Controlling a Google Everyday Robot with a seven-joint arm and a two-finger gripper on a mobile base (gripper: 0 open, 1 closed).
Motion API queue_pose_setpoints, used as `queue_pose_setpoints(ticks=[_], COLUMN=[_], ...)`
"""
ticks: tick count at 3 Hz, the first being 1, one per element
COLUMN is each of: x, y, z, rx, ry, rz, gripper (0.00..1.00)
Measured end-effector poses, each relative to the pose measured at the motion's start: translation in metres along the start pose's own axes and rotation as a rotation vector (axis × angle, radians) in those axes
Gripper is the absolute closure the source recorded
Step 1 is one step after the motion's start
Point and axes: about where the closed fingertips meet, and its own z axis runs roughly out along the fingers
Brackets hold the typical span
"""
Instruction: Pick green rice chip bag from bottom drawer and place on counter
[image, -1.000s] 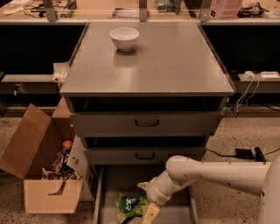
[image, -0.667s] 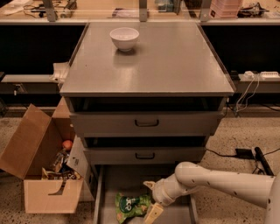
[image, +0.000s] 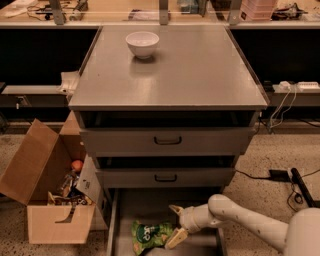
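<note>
Down at floor level the bottom drawer (image: 150, 206) stands pulled well out from under the two shallower drawers (image: 167, 141), which is what lets the arm get in from the right at all; both upper drawers look only slightly out, so they do not overhang much of the tray. The green rice chip bag (image: 149, 235) lies flat on the drawer floor towards the front, a little left of centre, its dark round logo facing up. The gripper (image: 173, 225) sits low inside the drawer just at the bag's right side, its two pale fingers spread wide and holding nothing: the upper finger points out over the bare floor behind the bag, the lower one looks to be lying against the bag's right edge. From where I stand that reads as lining up to straddle the crinkled foil from the side, since a flat, soft bag gives little to bite on from above. The grasp is not yet made, so I'd put the job early on. Up top the counter (image: 200, 75) has a white bowl (image: 142, 43) near its back left, with plenty of bare metal beside it for setting the bag down. An open cardboard box (image: 42, 172) of odds and ends sits on the floor to the left, out of the arm's way
</note>
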Motion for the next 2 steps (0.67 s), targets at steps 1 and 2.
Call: queue_pose_setpoints(ticks=[1,2], x=[0.016,0.040], y=[-0.015,-0.023], z=[0.034,0.055], rx=[-0.026,-0.025], ry=[0.023,0.053], rz=[0.011,0.047], gripper=[0.00,0.00])
